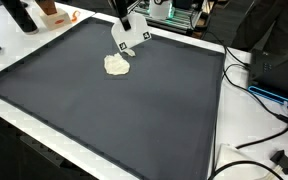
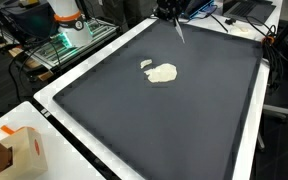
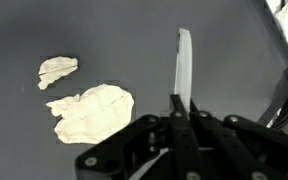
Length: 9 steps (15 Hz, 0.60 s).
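Exterior view: a white counter (image 1: pixel 34 135) carries a dark grey mat (image 1: pixel 134 120) that covers nearly all of its top. The tool (image 1: pixel 124 42) hangs over the mat close to the counter's far edge, where the arm comes in. A cream crumpled lump (image 1: pixel 117 65) lies on the mat just in front of it, nearer the far edge than the near one. Here it reads as two pieces. From this angle I cannot tell how far the tool is open or what it holds. An orange and white box (image 1: pixel 52 12) is at the far left corner and black cables (image 1: pixel 254 85) run off the right edge.

Exterior view: the tool (image 2: pixel 171 14) is at the far edge, and a thin white flat strip (image 2: pixel 177 32) points down from it toward the mat (image 2: pixel 174 130). Whether the strip's tip touches the mat cannot be told. The lump is two pieces here. The larger cream crumpled piece (image 2: pixel 163 74) and the smaller cream crumpled piece (image 2: pixel 146 65) lie just beside each other with a narrow gap, both on the mat near the strip's tip and apart from it. A white and orange carton (image 2: pixel 19 150) sits at the near left corner of the counter.

Wrist view: the tool (image 3: pixel 181 100) has its dark fingers (image 3: pixel 172 108) pressed together on the base of the thin white flat strip (image 3: pixel 184 60), with no gap at the grip, and the strip sticks straight out ahead. The larger cream crumpled piece (image 3: pixel 91 112) lies on the mat to the left of the strip, near it and not touching. The smaller cream crumpled piece (image 3: pixel 57 70) is farther left and farther out.
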Motion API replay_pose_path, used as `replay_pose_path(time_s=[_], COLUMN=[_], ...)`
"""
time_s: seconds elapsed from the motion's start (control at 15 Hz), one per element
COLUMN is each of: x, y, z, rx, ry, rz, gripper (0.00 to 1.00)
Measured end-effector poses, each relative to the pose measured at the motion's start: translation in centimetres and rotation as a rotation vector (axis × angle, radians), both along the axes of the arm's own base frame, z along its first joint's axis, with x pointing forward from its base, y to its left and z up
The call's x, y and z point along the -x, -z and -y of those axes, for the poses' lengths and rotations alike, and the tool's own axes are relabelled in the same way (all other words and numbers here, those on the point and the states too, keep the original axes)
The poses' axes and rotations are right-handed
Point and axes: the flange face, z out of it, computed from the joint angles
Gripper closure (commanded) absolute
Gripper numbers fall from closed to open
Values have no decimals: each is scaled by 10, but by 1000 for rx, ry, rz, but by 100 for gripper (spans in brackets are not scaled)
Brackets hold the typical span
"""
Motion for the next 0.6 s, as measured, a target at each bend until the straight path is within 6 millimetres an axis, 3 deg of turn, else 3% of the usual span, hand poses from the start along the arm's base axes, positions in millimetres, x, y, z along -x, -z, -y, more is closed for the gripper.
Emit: replay_pose_path(time_s=[0.6], x=[11], y=[-20], z=[-8], rx=[188], ry=[-16], rz=[-89], gripper=[99])
